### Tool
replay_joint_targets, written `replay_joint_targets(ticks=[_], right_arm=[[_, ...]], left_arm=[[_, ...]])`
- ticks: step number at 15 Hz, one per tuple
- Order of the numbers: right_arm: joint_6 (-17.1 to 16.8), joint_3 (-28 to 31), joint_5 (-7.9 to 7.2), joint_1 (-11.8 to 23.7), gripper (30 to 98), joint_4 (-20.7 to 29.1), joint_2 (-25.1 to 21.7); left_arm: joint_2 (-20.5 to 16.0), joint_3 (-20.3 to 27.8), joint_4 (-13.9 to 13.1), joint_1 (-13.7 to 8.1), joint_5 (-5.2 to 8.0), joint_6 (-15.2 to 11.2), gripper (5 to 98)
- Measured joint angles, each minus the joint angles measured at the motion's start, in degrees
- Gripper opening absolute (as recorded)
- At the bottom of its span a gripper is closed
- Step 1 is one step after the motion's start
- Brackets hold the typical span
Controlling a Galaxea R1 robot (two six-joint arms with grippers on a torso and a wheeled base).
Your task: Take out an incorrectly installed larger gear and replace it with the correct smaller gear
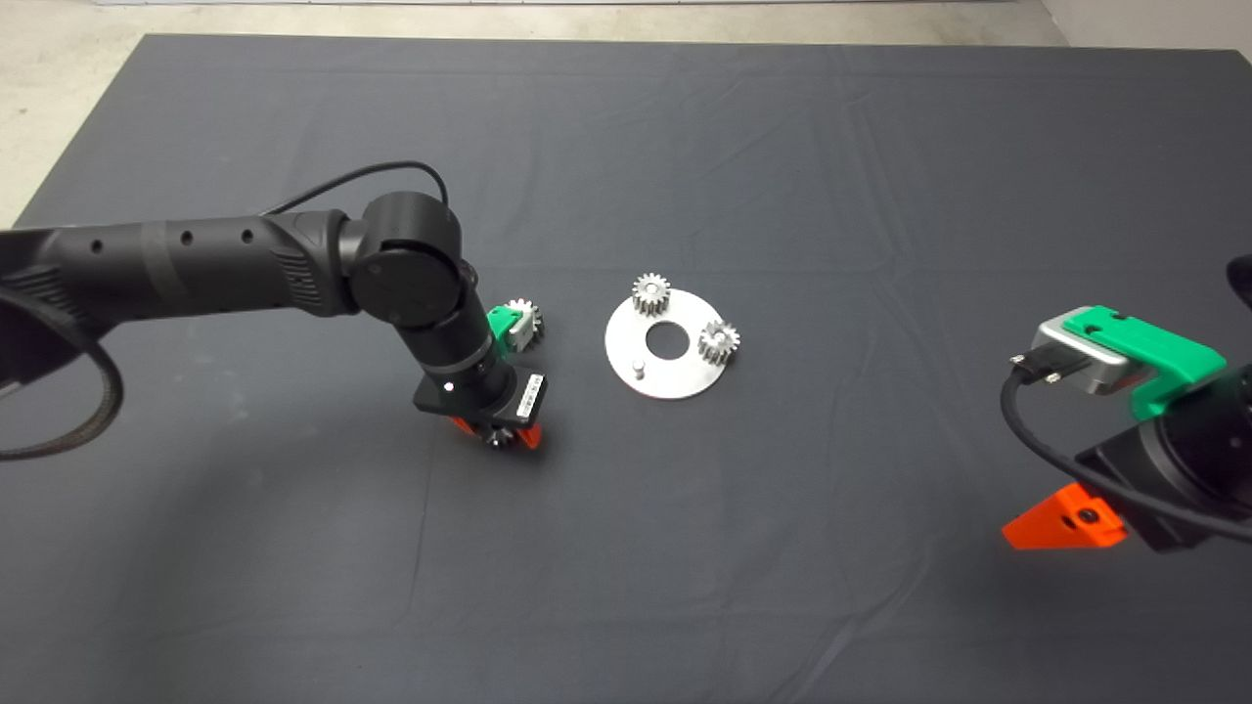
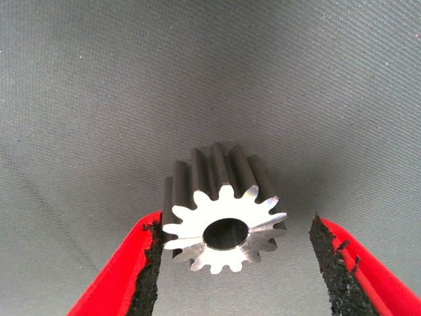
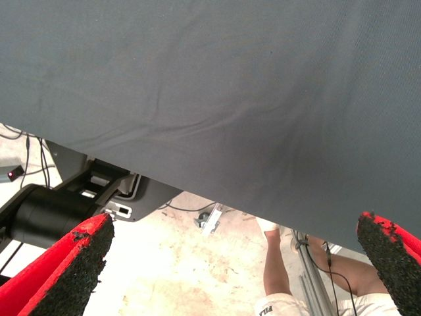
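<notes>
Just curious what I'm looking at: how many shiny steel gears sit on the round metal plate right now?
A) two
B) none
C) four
A: the head view shows two gears on the round metal plate, plus a bare pin.

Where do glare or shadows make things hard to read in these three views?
Head view: the steel disc shines pale and even, with soft arm shadows on the mat. Left wrist view: the gear's front face glares almost white between the open left gripper; its teeth behind stay dark. Right wrist view: the mat's wrinkles are softly shaded.
</notes>
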Motion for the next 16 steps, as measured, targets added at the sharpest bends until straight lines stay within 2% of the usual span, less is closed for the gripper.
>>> replay_joint_targets(ticks=[6, 8, 11, 16], right_arm=[[0.0, 0.0, -0.01, 0.0, 97.7, 0.0, 0.0], [0.0, 0.0, -0.01, 0.0, 97.7, 0.0, 0.0], [0.0, 0.0, -0.01, 0.0, 97.7, 0.0, 0.0], [0.0, 0.0, -0.01, 0.0, 97.7, 0.0, 0.0]], left_arm=[[0.0, 0.1, 0.0, 0.0, 0.26, -0.2, 55.3], [0.2, 0.0, 0.0, 0.0, 0.37, -1.0, 55.3], [0.5, -0.1, 0.0, 0.0, 1.79, -2.2, 55.3], [0.5, -0.4, 0.0, 0.0, 1.95, -3.1, 55.3]])
